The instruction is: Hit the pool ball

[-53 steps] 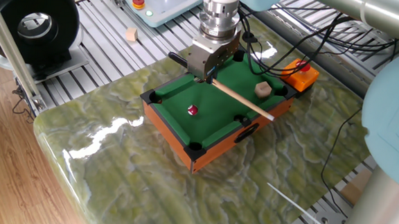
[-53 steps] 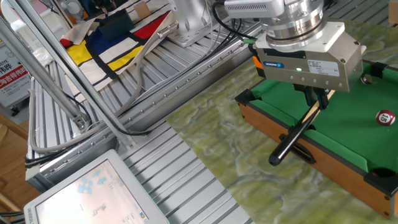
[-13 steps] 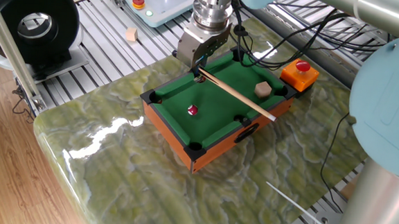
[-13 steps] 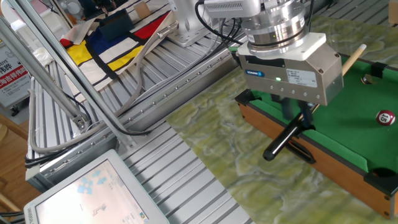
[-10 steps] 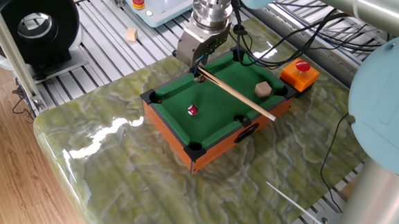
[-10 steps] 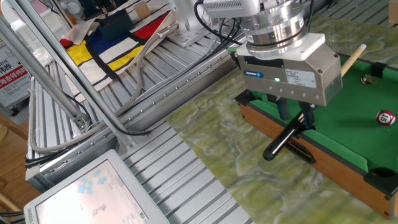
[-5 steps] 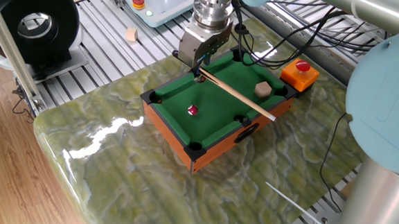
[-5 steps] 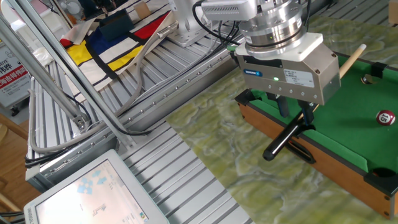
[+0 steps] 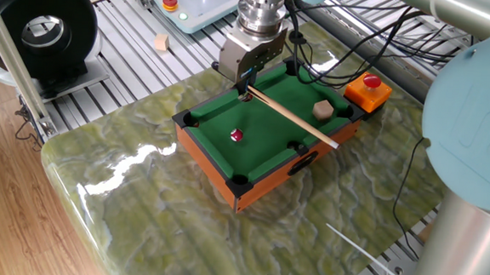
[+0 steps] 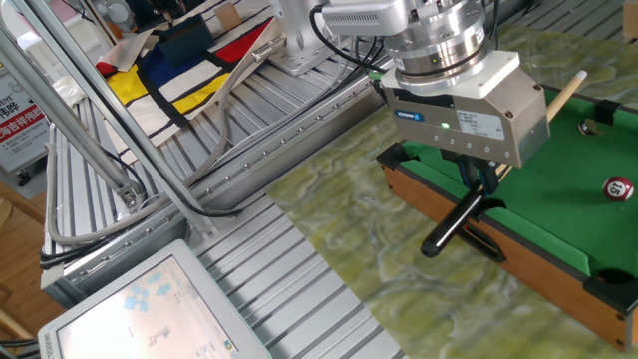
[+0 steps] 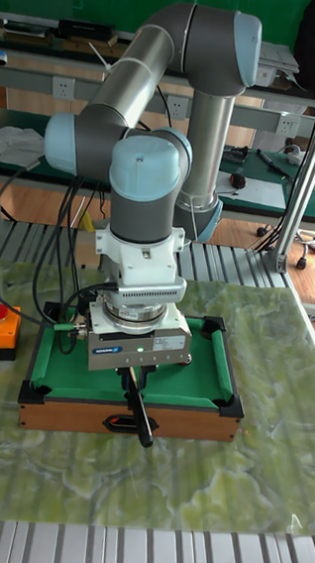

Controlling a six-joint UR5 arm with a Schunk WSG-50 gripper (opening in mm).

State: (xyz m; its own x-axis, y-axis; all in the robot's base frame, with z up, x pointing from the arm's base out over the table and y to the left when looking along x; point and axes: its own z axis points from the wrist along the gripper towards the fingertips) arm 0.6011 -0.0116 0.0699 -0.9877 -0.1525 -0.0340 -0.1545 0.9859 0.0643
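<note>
- Lab bench setting: green-marbled desk over slatted aluminium framing, with a miniature pool table — green felt, orange-brown wooden sides — sitting on it.
- Pincer is closed on the cue stick near its dark butt end; butt hangs out past the table rail, pale shaft runs diagonally across the felt.
- Pool ball, small, dark red with white spot, lies on open felt toward the near side, well apart from the cue; also seen at the frame edge in the other fixed view.
- Tan wooden cube sits on the felt beyond the shaft, close to it; red button on orange box beside the far end of the table.
- Step in hand, judged: lining up the cue to strike.
- To do it well: the shaft lies side-on to the ball, so either sweep it sideways low over the felt or re-aim the tip at the ball — keep the cue level, clear of the rails, and away from the cube.
- Tall fixed view partly hides the ball behind the gripper.
</note>
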